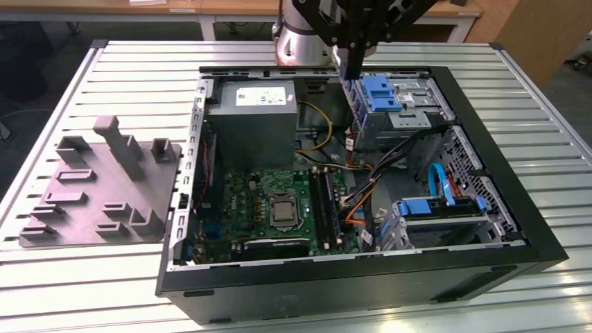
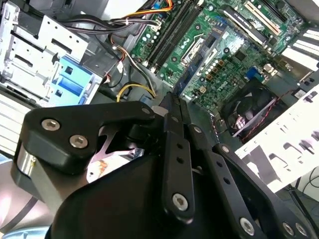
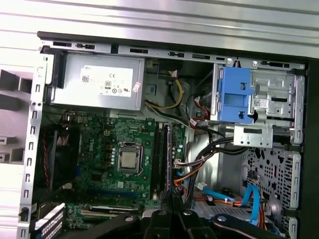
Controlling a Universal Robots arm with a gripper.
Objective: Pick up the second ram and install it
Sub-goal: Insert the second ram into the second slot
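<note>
Black steel computer case point(image 1: 370, 277), side panel off, lies flat on the slatted aluminium bench point(image 1: 74, 277), its near wall along the bench's near edge.

Inside, toward that wall: green motherboard point(image 1: 249, 201), with a processor in the socket point(image 1: 280, 208) at its middle.

Memory slots point(image 1: 324, 201) run just beside the socket. In the first wrist view one ram stick point(image 3: 168, 149) appears seated upright in them. Cannot tell whether a second sits alongside it.

Grey moulded fixture point(image 1: 102, 187) lies flat on the bench just beside the case, toward the bench's edge at the exterior view's left. No stick can be made out in its pockets.

Further back: grey power supply point(image 1: 254, 118) against the case's far wall, and a blue drive bracket point(image 1: 379, 94) in the cage next to it.

Gripper point(image 1: 353, 73) hangs over the case's far end, between power supply and bracket, above the parts and touching none. In both wrist views point(image 2: 169, 95) point(image 3: 173, 196) its fingers are drawn narrow, tips together, with a ram stick held between them.

The arm point(image 1: 301, 35) rises at the bench's far edge.
</note>
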